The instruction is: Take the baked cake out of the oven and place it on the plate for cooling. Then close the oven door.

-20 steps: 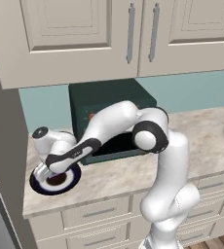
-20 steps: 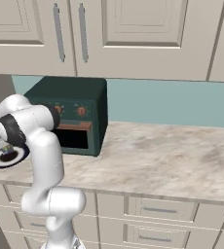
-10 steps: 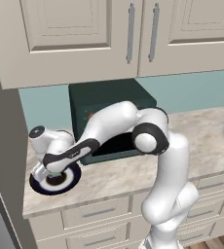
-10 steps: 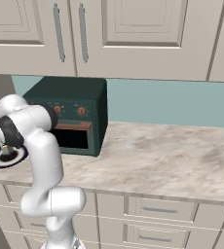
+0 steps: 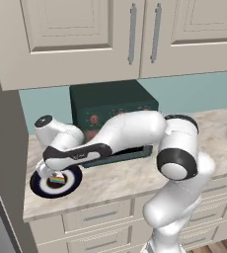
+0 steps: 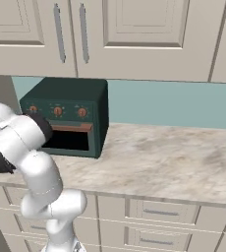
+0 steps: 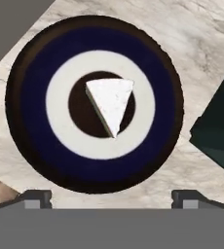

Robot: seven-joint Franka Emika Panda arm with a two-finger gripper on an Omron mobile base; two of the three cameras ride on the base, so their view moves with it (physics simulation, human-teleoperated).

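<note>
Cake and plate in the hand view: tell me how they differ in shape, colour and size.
The cake is a white wedge with three corners; the plate is round, ringed in dark navy and white with a dark middle. The cake is far smaller and covers just part of the plate's middle. Both rest on the marble counter, cake upon plate.

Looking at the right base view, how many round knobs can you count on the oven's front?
3, in a row along the control strip of the oven: left, middle, right. The arm may hide others.
</note>
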